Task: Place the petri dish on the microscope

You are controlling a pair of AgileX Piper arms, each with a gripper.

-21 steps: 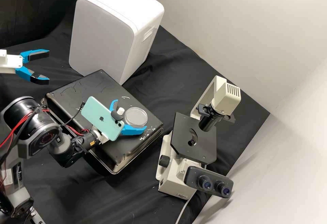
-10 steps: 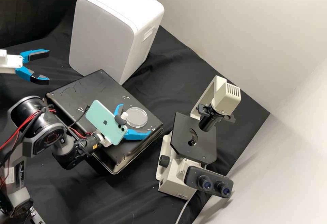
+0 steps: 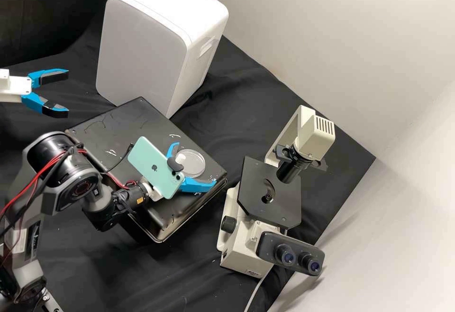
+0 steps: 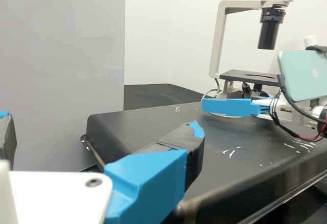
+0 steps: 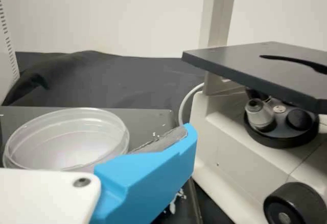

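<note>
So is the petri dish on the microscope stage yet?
Not yet: the petri dish lies flat on the black case, between the fingers of the right claw; the microscope stage is bare.

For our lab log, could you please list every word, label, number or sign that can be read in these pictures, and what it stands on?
Nothing here reads as words or numbers.
The mint-green phone: a small logo mark on its back, no lettering.
The sticker low on the dark grey arm: print too small to read.
The microscope: a mark low on its base, too small to read.
</note>
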